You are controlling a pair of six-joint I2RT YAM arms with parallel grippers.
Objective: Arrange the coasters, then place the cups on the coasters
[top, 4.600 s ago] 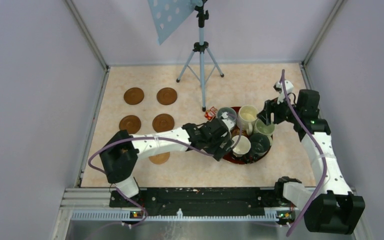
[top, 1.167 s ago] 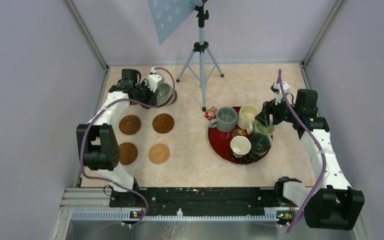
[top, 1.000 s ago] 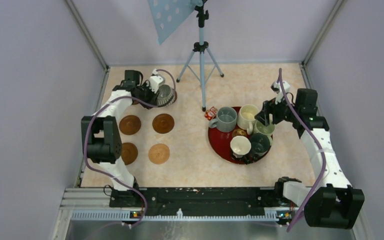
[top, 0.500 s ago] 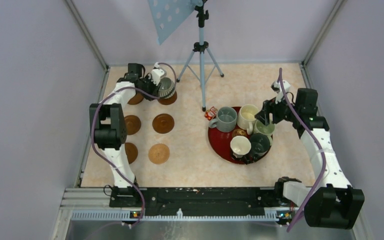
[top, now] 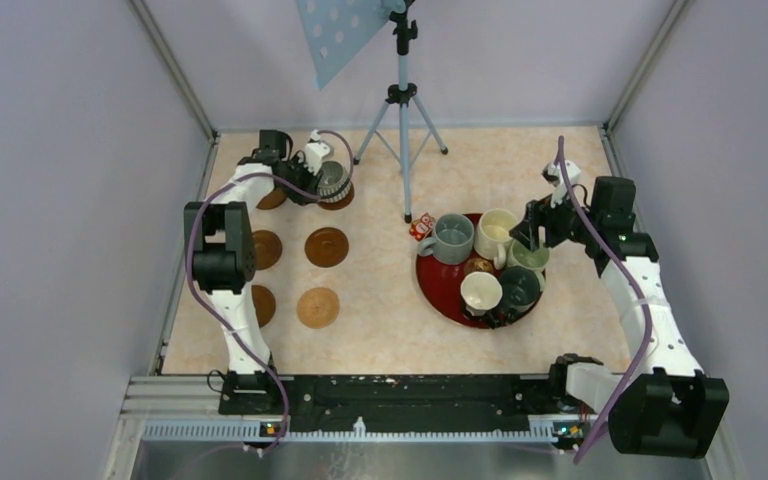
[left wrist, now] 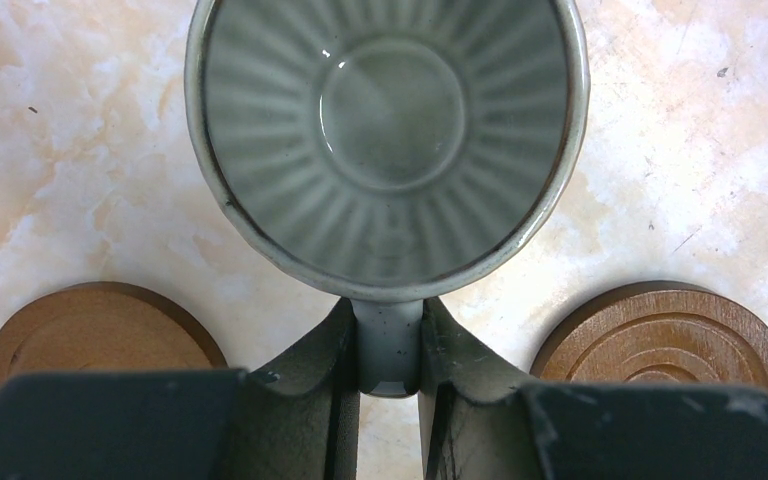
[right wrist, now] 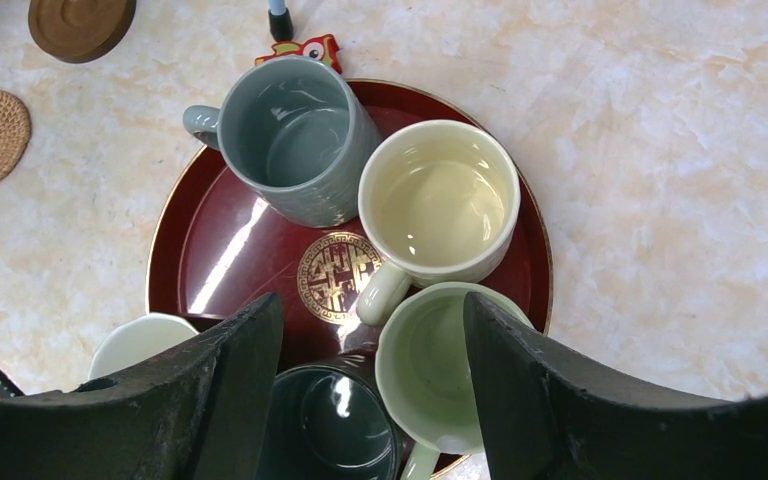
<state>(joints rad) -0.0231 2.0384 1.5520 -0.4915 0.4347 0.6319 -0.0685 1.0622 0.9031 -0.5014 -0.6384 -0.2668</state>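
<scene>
Ribbed grey mug point(left wrist: 385, 130) held by handle, left gripper point(left wrist: 390, 365) clamped on it, over far right coaster. We judge cup placing begun. Next: we release it. Right gripper point(right wrist: 370, 400) apart above tray point(right wrist: 210, 260).

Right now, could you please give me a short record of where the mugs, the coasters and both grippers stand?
left gripper: shut on the handle of the ribbed mug
ribbed mug position: over the far right coaster; set down or not, cannot tell
right gripper: open, above the tray, holding nothing
mugs on tray: five
coasters: six, in two columns of three on the left side of the table
</scene>
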